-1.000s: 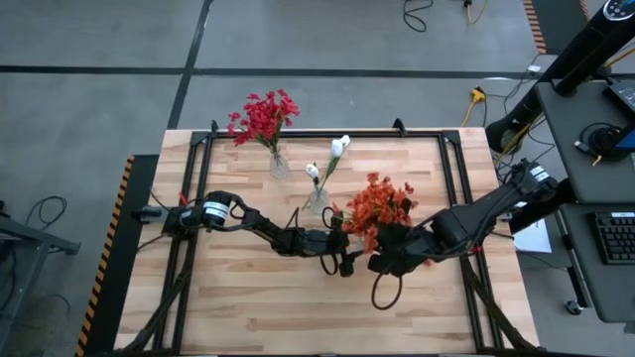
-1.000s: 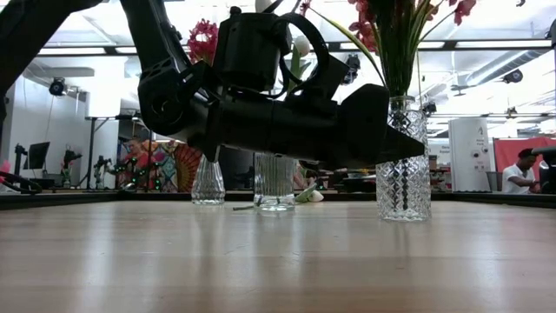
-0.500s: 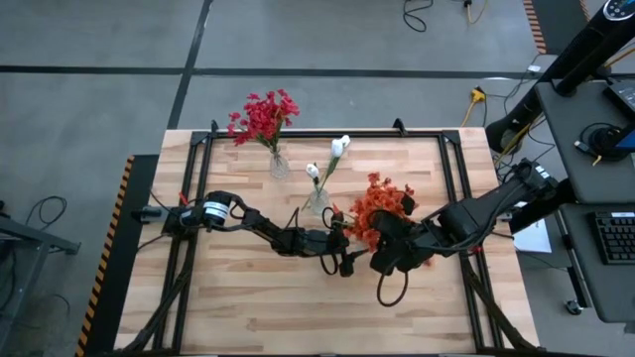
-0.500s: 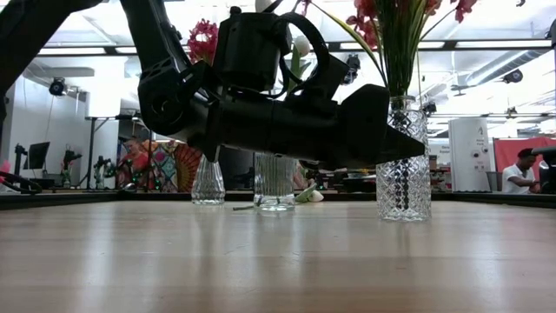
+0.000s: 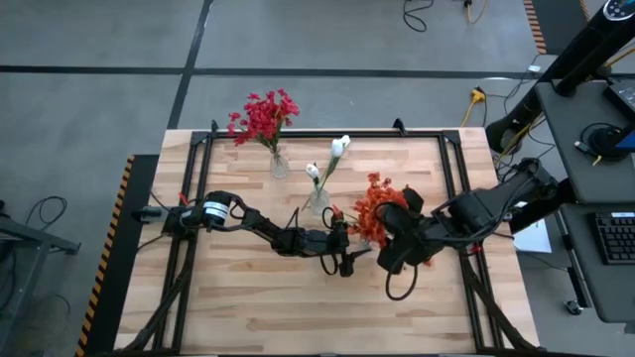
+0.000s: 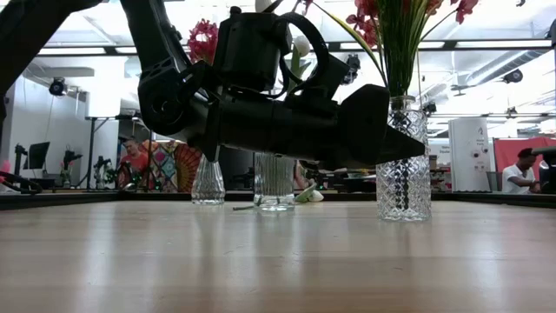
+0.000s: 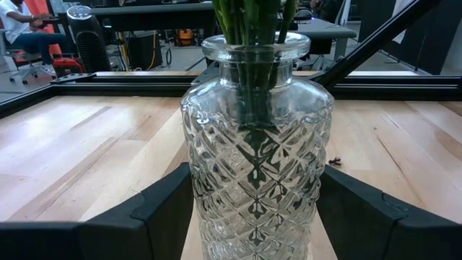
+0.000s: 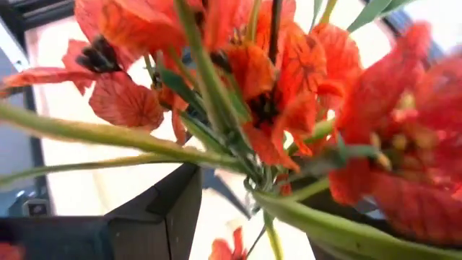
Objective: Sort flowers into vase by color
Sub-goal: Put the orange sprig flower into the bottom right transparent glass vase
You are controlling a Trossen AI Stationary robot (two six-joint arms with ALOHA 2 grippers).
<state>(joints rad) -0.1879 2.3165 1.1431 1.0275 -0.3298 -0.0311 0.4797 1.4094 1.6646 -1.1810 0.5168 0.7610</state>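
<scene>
A cut-glass vase (image 7: 256,166) stands on the table and holds the orange-red flowers (image 5: 380,206). My left gripper (image 5: 349,246) lies low and level, shut on this vase. My right gripper (image 5: 399,238) hangs above the orange-red blooms (image 8: 289,79), slanting down. It is open, and thin green stems (image 8: 209,87) cross in front of its fingers. Crimson-red flowers (image 5: 263,117) stand in a small vase (image 5: 279,167) at the far left. White buds (image 5: 335,154) stand in a middle vase (image 5: 317,202). My left gripper has the cut-glass vase's lower body (image 7: 216,217) between its two fingers, one finger (image 7: 162,213) on each side wall. The fingers come in level from the table's left. The vase stands upright with its base on the table.
A black frame rail (image 5: 327,133) runs around the tabletop. Bare wood (image 5: 298,307) lies toward the near edge. In the low view my left arm (image 6: 261,96) fills the foreground in front of the vases (image 6: 208,183). People sit in the room behind.
My right gripper has risen above the orange-red flowers, drawn a little toward the table's right, and rolled at the wrist. The vase and its flowers stay where they were.
</scene>
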